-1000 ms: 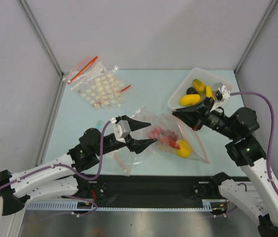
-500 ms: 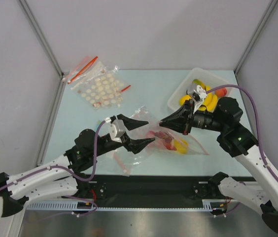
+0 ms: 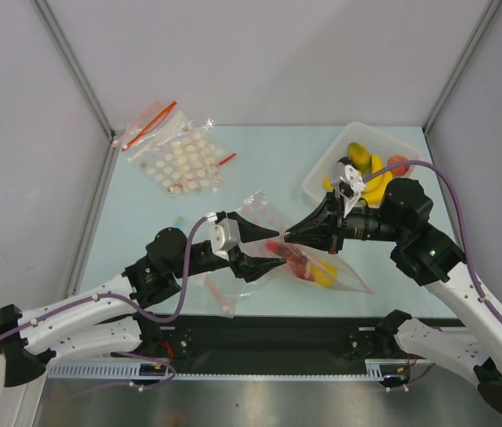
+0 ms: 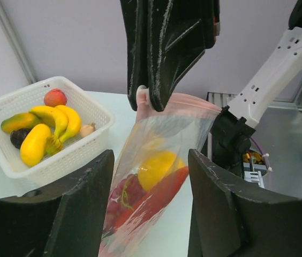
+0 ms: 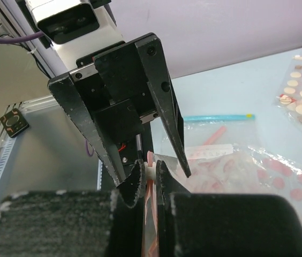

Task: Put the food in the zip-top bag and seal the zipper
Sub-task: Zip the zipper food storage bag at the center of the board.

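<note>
The zip-top bag of food is held up by its zipper, clamped in the right gripper; the left gripper, jaws apart, is set astride, likely for sealing.

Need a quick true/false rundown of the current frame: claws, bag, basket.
1. The right claw is shut on the zipper. True.
2. The left claw is gripping the zip-top bag. False: it is open, its fingers spread on either side of the bag.
3. The bag holds a yellow fruit and a red chili. True.
4. The basket is empty. False: bananas lie in it.
5. The white-dotted bag is inside the basket. False: it lies on the table at the far left.
</note>
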Robot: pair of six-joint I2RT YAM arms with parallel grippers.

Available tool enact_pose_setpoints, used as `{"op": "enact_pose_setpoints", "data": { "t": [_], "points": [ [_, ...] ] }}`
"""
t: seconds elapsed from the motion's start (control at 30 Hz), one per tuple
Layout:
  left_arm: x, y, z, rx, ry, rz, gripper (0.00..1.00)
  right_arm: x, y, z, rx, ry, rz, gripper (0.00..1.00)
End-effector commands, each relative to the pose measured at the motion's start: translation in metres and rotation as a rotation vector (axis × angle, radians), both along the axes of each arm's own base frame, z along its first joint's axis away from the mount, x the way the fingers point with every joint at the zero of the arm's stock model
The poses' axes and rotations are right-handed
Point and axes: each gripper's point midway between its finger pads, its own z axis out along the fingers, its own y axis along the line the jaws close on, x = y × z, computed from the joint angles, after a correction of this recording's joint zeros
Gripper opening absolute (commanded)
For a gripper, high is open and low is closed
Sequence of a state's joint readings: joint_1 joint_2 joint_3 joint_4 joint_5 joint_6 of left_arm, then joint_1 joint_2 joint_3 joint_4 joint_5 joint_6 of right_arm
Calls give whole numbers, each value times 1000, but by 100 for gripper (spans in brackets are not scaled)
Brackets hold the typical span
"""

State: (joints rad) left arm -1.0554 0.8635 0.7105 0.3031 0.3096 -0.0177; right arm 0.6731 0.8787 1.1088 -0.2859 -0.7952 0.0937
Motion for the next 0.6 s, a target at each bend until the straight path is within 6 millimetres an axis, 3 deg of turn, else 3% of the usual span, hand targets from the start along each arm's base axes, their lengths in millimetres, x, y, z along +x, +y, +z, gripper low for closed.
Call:
{"op": "enact_pose_setpoints", "data": {
  "t": [0.0,0.1,0.17,0.2,0.3,0.57],
  "points": [
    [-14,-1,28,-59,-27,-78,62,-10,-3,22,34,-81,33,0],
    [-15,-1,29,-60,-28,-80,50,-13,-3,21,33,-86,42,0],
    [-14,-2,28,-56,-26,-83,36,-13,-1,20,30,-86,47,0],
    [-15,-3,28,-55,-23,-84,23,-13,-1,19,29,-87,45,0],
    [-14,-3,28,-58,-21,-77,3,-13,0,16,22,-85,46,0],
    [-8,5,31,-93,-20,-25,0,-5,-2,9,14,-93,-14,0]
  ]
}}
